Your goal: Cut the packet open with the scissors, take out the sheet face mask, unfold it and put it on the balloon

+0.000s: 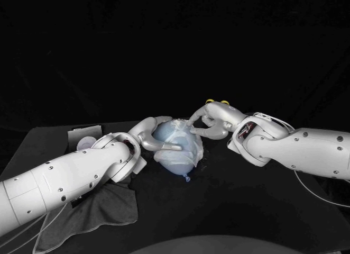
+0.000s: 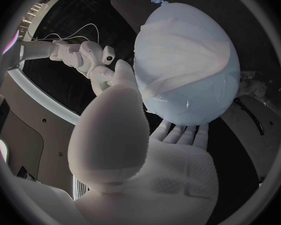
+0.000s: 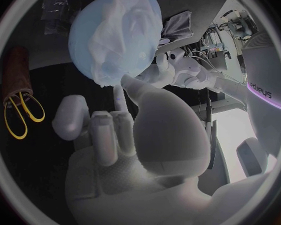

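The robot's left hand (image 1: 148, 136) held the pale blue rubber balloon (image 1: 180, 160) just above the black surface (image 1: 243, 203). Its fingers (image 2: 185, 133) were curled under the balloon's rounded end and its thumb pressed against the side. The balloon lay tilted, with its knotted neck pointing toward the robot's body.

A translucent white sheet face mask (image 1: 175, 132) was draped over the upper part of the balloon, wrinkled and clinging to the rubber. In the left wrist view it covered a broad band of the skin, leaving the rest bare.

The right hand (image 1: 209, 123) was at the far side of the balloon. Its fingertips were together on the mask's edge, right at the balloon in the right wrist view.

The yellow-handled scissors (image 3: 20, 112) stood blades-down in a brown holder (image 3: 17, 70) on the surface behind the right hand. A crumpled grey cloth (image 1: 106, 207) lay under the left arm.
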Tool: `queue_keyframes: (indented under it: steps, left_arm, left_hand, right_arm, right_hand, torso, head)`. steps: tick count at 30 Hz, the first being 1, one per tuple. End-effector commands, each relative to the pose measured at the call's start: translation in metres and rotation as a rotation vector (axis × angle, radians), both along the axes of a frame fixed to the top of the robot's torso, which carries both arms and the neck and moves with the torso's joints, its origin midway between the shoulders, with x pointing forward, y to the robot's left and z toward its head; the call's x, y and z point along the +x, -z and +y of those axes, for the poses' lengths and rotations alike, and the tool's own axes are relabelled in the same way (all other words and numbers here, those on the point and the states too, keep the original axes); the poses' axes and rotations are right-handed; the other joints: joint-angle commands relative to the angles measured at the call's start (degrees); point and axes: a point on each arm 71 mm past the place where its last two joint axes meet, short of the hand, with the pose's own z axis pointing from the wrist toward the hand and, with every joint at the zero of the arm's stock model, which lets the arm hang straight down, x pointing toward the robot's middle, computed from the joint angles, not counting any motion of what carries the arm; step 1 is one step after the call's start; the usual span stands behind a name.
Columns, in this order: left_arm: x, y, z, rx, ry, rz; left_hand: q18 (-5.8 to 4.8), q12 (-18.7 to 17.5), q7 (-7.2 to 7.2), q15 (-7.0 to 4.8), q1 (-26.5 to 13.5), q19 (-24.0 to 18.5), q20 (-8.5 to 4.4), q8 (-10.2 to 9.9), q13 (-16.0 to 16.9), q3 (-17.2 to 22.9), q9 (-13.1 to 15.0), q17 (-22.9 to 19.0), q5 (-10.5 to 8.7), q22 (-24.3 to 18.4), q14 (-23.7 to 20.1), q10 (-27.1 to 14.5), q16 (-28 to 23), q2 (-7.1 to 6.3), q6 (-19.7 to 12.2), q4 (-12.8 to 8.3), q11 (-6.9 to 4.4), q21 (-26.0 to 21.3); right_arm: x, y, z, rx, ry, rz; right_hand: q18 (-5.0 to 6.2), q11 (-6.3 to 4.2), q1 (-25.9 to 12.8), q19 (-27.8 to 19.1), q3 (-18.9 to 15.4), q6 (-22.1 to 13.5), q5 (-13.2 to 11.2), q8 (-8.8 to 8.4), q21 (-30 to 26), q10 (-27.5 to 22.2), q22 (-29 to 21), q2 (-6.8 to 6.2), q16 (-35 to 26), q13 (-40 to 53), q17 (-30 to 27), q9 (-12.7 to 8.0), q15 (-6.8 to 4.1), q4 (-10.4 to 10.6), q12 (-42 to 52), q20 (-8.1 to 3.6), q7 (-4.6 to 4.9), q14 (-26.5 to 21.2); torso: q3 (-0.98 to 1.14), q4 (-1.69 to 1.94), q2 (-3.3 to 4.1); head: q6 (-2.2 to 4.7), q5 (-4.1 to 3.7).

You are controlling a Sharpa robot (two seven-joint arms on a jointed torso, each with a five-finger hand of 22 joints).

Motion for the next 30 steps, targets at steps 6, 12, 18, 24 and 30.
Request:
queue_keyframes:
  steps: [6,12,18,24,30]
  left_arm:
    - [0.0015,0.0029,0.0016,0.033,-0.013,0.012]
    - [0.0009,0.0035,0.0026,0.052,-0.012,0.01]
    - [0.0002,0.0036,0.0039,0.069,-0.007,-0.004]
    - [-0.001,0.0055,0.0057,0.077,-0.006,-0.018]
    - [-0.0024,0.0054,0.008,0.062,-0.013,-0.029]
  left_hand:
    - [-0.2,0.35,8.26,0.54,2.22,-0.08,-0.3,0.47,0.07,2.0,0.22,0.1,-0.01,-0.04,0.15,0.78,0.02,0.01,0.91,-0.03,0.09,-0.11]
    - [-0.07,0.34,8.11,0.37,4.55,-0.06,-0.38,0.69,0.07,3.77,0.39,0.12,0.03,-0.07,0.19,1.09,0.0,0.16,1.38,-0.04,-0.08,-0.13]
    - [0.05,0.3,7.89,0.09,6.59,-0.07,-0.42,0.8,0.06,5.54,0.48,0.14,0.0,-0.1,0.2,1.3,-0.05,0.28,1.57,-0.06,-0.34,-0.16]
    - [0.18,0.25,7.71,-0.12,8.36,-0.07,-0.42,0.95,0.06,6.59,0.61,0.2,-0.07,-0.14,0.36,1.54,-0.02,0.38,1.84,-0.04,-0.53,-0.19]
    - [0.34,0.33,7.68,-0.16,9.14,-0.01,-0.46,1.22,0.13,7.56,0.83,0.3,-0.09,-0.14,0.71,2.25,0.13,0.5,2.41,-0.04,-0.56,-0.18]
  right_arm:
    - [0.0001,0.0062,0.003,-0.085,-0.011,-0.004]
    - [0.0018,0.0078,0.0022,-0.084,0.018,-0.019]
    - [0.0027,0.0059,0.0014,-0.057,0.044,-0.044]
    - [0.0012,0.0028,0.0025,-0.023,0.049,-0.069]
    - [0.0025,0.0078,0.0061,-0.064,0.02,-0.024]
  right_hand:
    - [-1.25,0.34,-0.54,0.67,0.1,0.23,-0.17,-0.51,0.7,6.16,0.57,0.12,0.2,14.93,15.1,0.01,0.49,-0.53,0.36,-0.1,0.2,5.86]
    - [-1.27,0.4,-0.67,0.71,0.1,0.18,-0.27,-0.64,0.84,6.16,0.75,0.12,0.2,14.93,15.1,-0.02,0.54,-0.59,0.36,-0.07,0.27,5.86]
    - [-1.33,0.46,-0.6,0.86,0.41,0.21,-0.35,-0.77,1.15,6.16,1.14,0.56,0.2,14.93,15.1,-0.03,0.62,-0.66,0.36,-0.04,0.3,5.86]
    - [-1.44,0.5,-0.68,1.18,0.63,0.25,-0.45,-0.87,1.63,6.16,1.73,0.87,0.2,14.93,15.1,-0.04,0.69,-0.67,0.36,-0.03,0.33,5.86]
    - [-1.53,0.55,-0.21,1.43,1.11,0.29,-0.87,-1.06,2.11,6.16,2.34,0.97,0.2,14.93,15.1,-0.05,0.74,-1.31,0.36,-0.01,0.38,5.86]
  torso:
    - [0.02,0.03,-0.05]
    - [0.03,0.07,-0.06]
    - [0.08,0.05,0.02]
    - [0.06,-0.02,0.04]
    - [0.03,0.02,-0.06]
  head:
    - [-0.15,-0.09]
    - [-0.12,-0.08]
    - [-0.04,-0.02]
    - [-0.17,-0.05]
    - [-0.27,-0.19]
